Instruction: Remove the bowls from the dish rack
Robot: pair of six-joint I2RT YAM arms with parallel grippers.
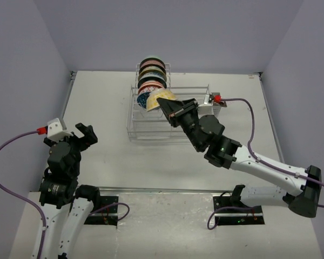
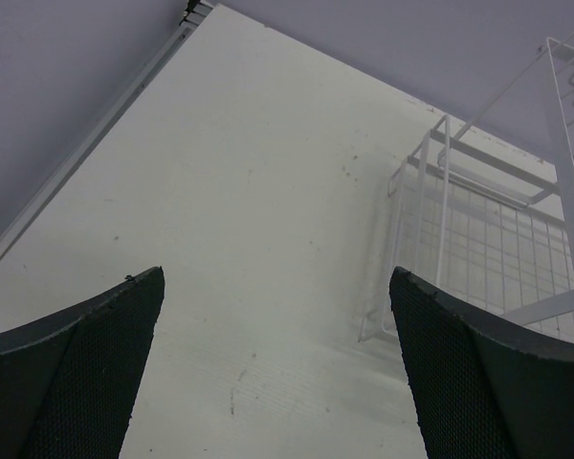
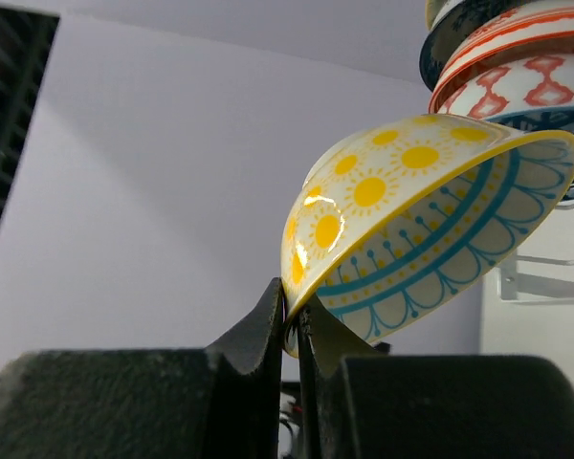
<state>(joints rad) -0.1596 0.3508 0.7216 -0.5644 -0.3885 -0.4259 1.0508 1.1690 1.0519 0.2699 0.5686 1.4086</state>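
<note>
From above: your right gripper [image 1: 166,106] holds a yellow bowl [image 1: 163,96] at the dish rack [image 1: 146,131]. Left wrist: your left gripper [image 2: 275,287], jaws wide apart, holds nothing. Right wrist: jaws clamp only the bowl's rim, so it may slip and strike the other bowls [image 3: 517,57].

Close up, the right gripper [image 3: 292,314] pinches the rim of a yellow bowl [image 3: 402,182] between two dark fingers [image 3: 256,335], the jaws nearly meeting on the thin edge. The bowl tilts up and to the right. Its glossy outside is covered in yellow sun discs, and its inside shows teal scallops and dotted lines on cream. Behind it, at the upper right, sit more bowls: a red-orange patterned one [image 3: 526,81] and a dark blue rim above that. A white piece of the dish rack [image 3: 540,277] shows at the right edge. A pale lilac wall [image 3: 143,182] fills the background.
</note>
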